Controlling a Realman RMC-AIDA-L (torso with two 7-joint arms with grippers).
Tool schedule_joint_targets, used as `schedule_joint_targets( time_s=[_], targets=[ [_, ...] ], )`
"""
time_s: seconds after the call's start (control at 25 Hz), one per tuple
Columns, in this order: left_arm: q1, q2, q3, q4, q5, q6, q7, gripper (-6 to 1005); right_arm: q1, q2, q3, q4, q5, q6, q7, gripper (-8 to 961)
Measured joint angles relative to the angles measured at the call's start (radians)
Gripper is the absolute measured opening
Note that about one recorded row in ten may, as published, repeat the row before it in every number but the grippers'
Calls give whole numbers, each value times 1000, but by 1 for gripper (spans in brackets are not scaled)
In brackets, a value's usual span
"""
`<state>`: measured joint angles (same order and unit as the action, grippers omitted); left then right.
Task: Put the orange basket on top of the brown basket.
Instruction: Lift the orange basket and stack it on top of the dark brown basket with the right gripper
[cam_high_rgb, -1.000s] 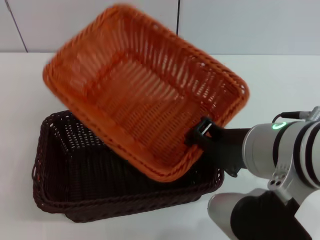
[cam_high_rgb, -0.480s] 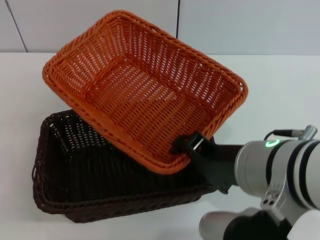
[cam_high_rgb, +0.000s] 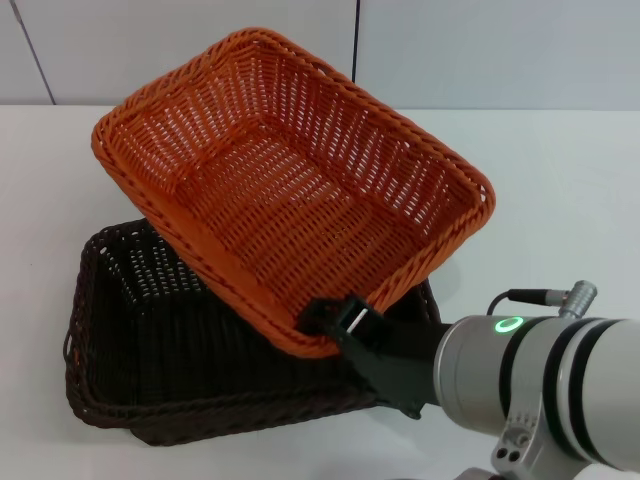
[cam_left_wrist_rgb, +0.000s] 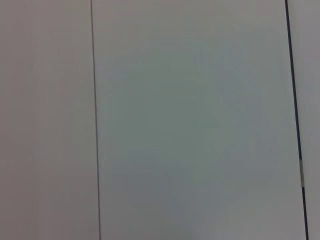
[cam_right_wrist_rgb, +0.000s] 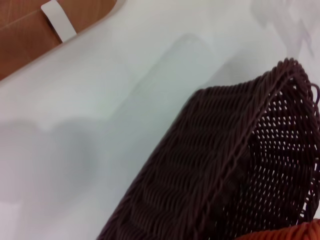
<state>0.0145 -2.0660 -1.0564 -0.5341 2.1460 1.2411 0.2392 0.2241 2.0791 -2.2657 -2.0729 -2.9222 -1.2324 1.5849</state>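
Our orange basket (cam_high_rgb: 290, 200), being released at its near rim by the right gripper (cam_high_rgb: 335, 325) (light, stiff wicker), rests tilted on the brown basket (cam_high_rgb: 150, 340).

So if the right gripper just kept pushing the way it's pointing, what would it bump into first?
The right gripper is open at the near rim of the orange basket and points toward the robot's left. Going on, it would probably run down into the brown basket's open inside and meet its floor, though depth is unclear.
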Motion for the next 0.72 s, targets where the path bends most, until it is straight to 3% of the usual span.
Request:
schedule_joint_targets(
  time_s=[0.72],
  targets=[
    [7, 3, 0, 4, 3, -2, 0, 728, -5, 3, -99, -3, 0, 42, 38, 677]
  ],
)
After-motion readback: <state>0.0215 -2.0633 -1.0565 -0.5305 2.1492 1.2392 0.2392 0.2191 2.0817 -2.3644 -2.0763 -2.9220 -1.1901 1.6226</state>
